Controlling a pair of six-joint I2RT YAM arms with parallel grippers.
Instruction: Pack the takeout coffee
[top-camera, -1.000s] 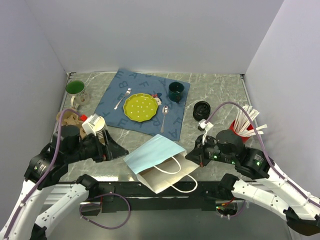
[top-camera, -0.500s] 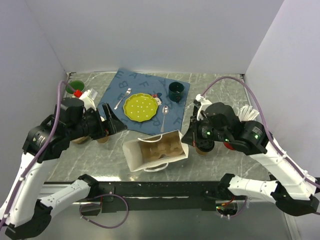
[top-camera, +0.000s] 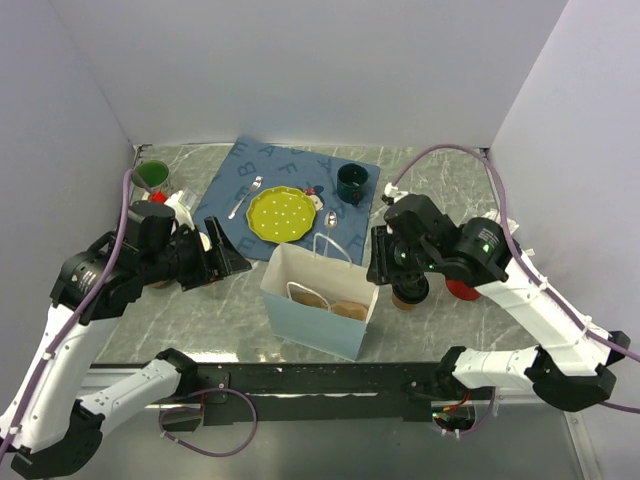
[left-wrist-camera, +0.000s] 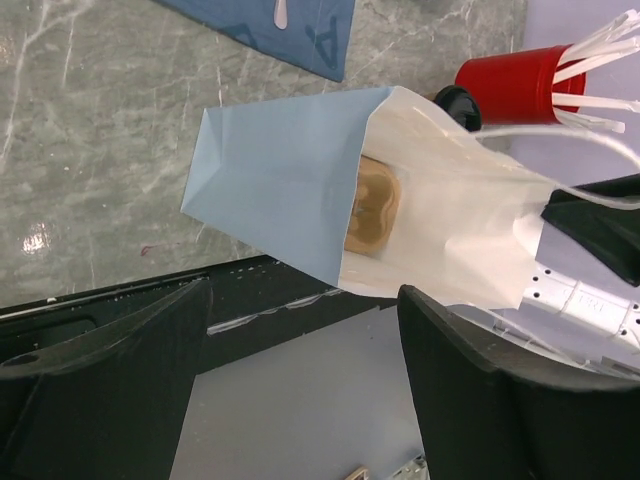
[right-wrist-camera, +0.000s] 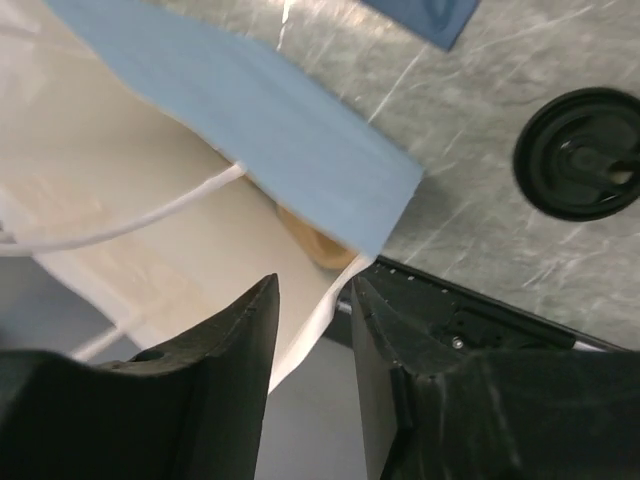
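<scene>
The takeout coffee (right-wrist-camera: 580, 152) stands upright, lid up, beside the right gripper (right-wrist-camera: 312, 290), whose fingers are narrowly apart around the rim of the paper bag (top-camera: 315, 320). The bag holds a brown cardboard insert (left-wrist-camera: 370, 215). The fingers of the left gripper (left-wrist-camera: 302, 295) are wide and empty.

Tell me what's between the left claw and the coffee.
The blue bag stands upright between the left claw and the coffee, clearest in the top view.

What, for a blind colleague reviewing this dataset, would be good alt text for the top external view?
A light-blue paper bag stands upright and open-topped between the robot's left gripper and right gripper. The lidded takeout coffee stands outside the bag, just to its right, not yet packed.
</scene>
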